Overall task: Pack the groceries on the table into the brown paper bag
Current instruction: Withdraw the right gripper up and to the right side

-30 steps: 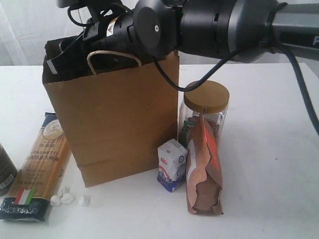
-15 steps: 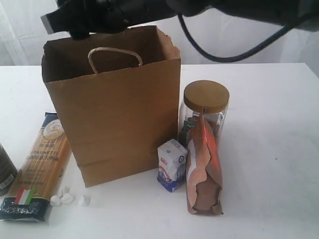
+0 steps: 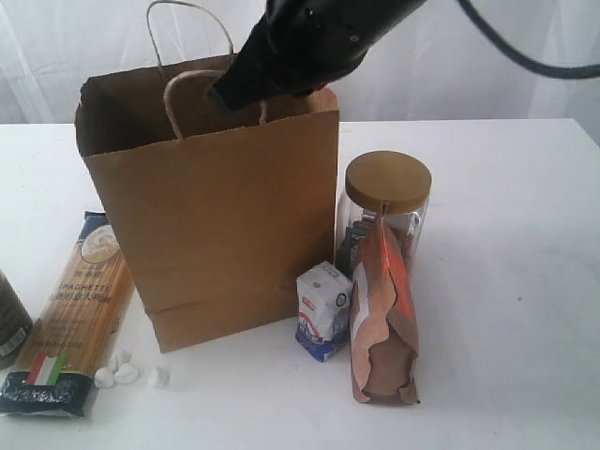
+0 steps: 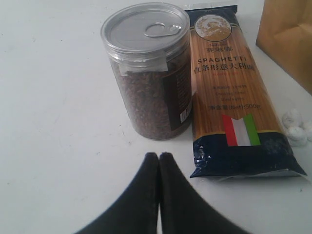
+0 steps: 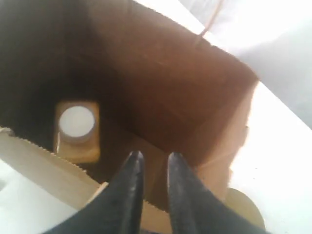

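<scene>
The brown paper bag [image 3: 216,225] stands open on the white table [image 3: 506,281]. My right gripper [image 5: 153,157] hovers above the bag's mouth, open by a narrow gap and holding nothing. Down inside the bag [image 5: 161,87] stands the yellow-filled bottle [image 5: 77,129] with its white cap up. My left gripper [image 4: 159,156] is shut and empty, low over the table just short of the dark jar [image 4: 148,73] and the spaghetti packet [image 4: 229,87]. Right of the bag are the white-blue carton [image 3: 324,309], the brown pouch [image 3: 382,319] and the gold-lidded jar [image 3: 387,187].
Small white lumps [image 3: 122,373] lie by the spaghetti packet's [image 3: 80,300] near end, at the bag's left front corner. The dark jar [image 3: 9,319] is cut off by the left edge. My right arm [image 3: 309,42] crosses above the bag's rim.
My right gripper has lifted out of the bag and swung right, and its jaws have narrowed. The bag's rear handle now stands up. The left gripper has stayed shut.
</scene>
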Tool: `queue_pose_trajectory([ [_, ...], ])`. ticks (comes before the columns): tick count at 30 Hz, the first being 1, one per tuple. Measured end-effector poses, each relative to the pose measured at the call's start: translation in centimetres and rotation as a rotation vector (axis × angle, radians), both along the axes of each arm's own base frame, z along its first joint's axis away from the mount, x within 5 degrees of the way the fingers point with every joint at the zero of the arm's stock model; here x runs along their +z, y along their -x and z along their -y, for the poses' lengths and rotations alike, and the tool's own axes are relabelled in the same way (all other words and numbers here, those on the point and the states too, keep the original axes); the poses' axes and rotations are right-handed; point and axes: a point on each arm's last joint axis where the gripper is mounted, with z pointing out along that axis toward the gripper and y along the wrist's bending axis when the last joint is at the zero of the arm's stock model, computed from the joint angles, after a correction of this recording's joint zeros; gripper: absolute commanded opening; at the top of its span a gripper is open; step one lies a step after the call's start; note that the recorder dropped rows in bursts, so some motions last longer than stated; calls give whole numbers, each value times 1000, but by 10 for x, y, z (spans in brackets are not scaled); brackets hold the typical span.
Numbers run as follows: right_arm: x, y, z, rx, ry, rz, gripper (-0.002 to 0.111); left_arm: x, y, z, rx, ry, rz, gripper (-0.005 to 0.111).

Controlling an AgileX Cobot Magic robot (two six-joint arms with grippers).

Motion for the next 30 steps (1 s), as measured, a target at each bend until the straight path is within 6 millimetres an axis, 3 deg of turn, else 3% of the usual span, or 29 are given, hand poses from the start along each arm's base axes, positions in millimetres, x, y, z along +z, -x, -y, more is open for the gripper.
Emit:
queue_pose_trajectory([
  [5, 25, 9, 24, -144, -46, 64, 6, 0, 0, 0, 0, 0, 0, 0],
  [14, 49, 29, 87, -444, 137, 95, 0, 0, 0, 0, 0, 0, 0, 0],
  [20, 64, 25, 148, -630, 125, 121, 0, 0, 0, 0, 0, 0, 0, 0],
  [23, 59, 18, 171, -636, 157, 46, 0, 0, 0, 0, 0, 0, 0, 0],
  [30, 8, -27, 174, -364, 124, -296, 0, 0, 0, 0, 0, 0, 0, 0],
])
